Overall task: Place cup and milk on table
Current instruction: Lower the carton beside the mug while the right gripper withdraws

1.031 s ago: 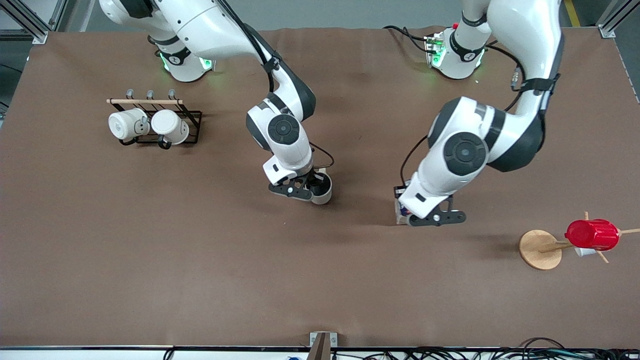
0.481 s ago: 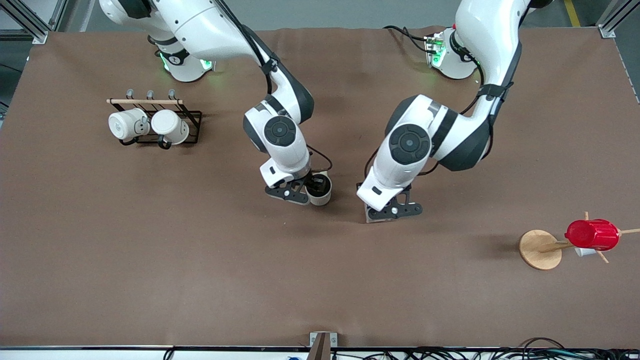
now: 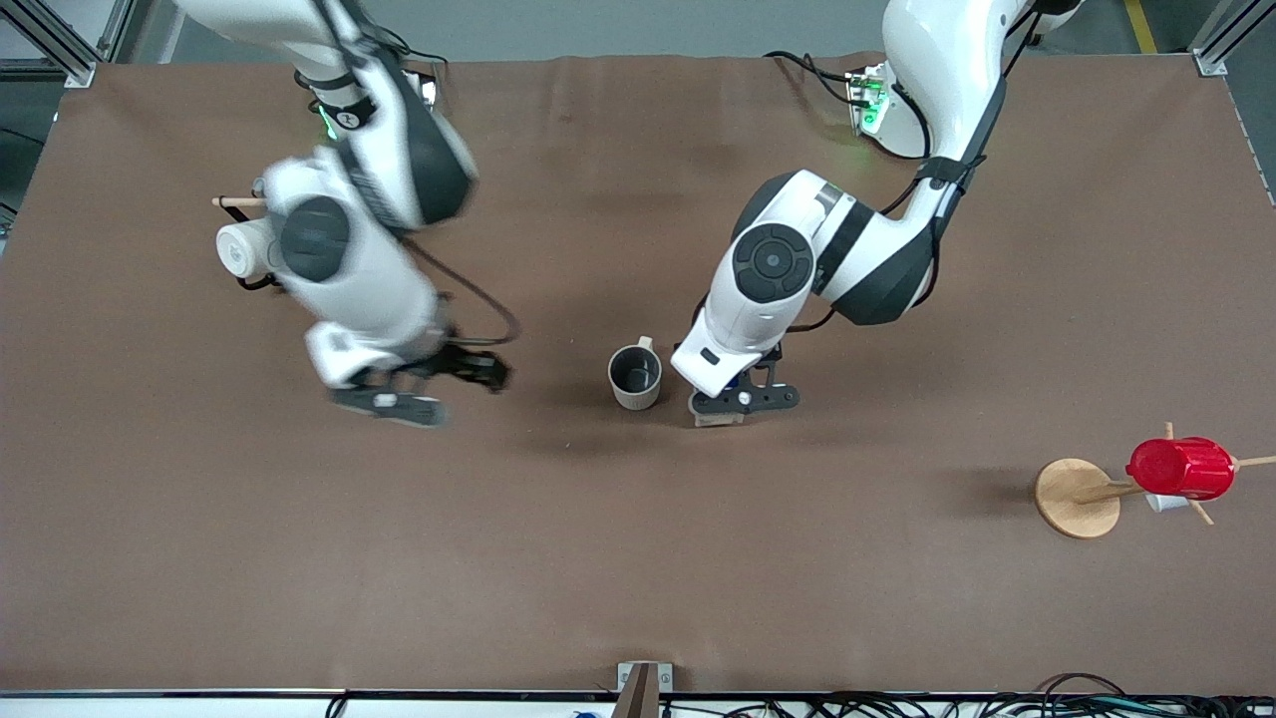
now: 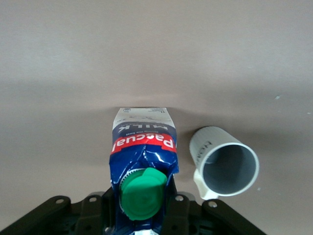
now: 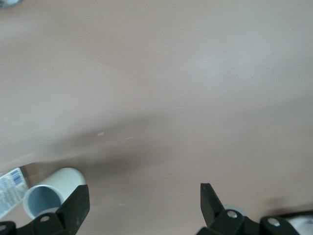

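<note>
Now the off-white mug with a grey inside (image 3: 635,377) stood free at the middle of the front view on the brown table (image 3: 638,558). The right gripper (image 3: 419,391), fingers apart and empty, hung over bare table. Just beside the mug, the left gripper (image 3: 743,401) squeezed the blue-and-white milk carton with a green cap (image 4: 143,169); it should set it flat before letting go.

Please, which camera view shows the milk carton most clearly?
The left wrist view: the milk fills its middle, label and green cap readable, held by the left gripper. In the front view the arm hides almost all of it. The right wrist view catches only a corner.
</note>
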Robot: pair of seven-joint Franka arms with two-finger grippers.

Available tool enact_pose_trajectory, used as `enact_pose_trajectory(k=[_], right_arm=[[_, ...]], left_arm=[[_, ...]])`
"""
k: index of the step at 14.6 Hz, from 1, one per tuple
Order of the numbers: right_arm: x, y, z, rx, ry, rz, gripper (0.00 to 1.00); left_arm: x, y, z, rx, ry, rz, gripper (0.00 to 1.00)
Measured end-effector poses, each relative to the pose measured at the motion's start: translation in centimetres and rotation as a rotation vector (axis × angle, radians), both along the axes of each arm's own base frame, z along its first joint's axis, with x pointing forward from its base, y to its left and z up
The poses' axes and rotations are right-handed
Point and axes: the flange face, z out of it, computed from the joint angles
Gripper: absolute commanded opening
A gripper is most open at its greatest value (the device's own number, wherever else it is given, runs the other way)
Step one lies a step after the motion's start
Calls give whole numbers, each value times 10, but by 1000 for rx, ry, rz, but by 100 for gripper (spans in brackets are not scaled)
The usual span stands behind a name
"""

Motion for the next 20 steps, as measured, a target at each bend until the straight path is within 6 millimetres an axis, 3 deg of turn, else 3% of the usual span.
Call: enact_pose_trajectory(k=[2, 5, 6, 8, 9, 12, 15, 18, 20], right_arm=[[0, -73, 39, -3, -5, 4, 100], [-10, -148, 78, -16, -13, 27, 100], [-15, -171, 88, -16, -11, 38, 100], [-27, -209, 106, -16, -2, 51, 100], [-34, -223, 114, -15, 3, 67, 100], [-50, -249, 129, -12, 18, 92, 100], [-57, -255, 135, -9, 30, 102, 100], [-57, -250, 151, -16, 4, 111, 100], [-60, -250, 167, -18, -9, 111, 100]], left_arm=[[-4, -8, -6, -10, 6, -5, 35], [-6, -15, -21, -15, 10, -11, 44], [-6, -17, -25, -16, 9, -13, 55], [-6, -19, -29, -17, 9, -14, 93], [-6, -19, -29, -17, 9, -14, 100], [-4, -19, -24, -23, 1, -13, 100], [4, -14, -4, -39, -28, 0, 100], [14, 11, 39, -39, -56, 33, 100], [29, 50, 79, -36, -72, 81, 100]])
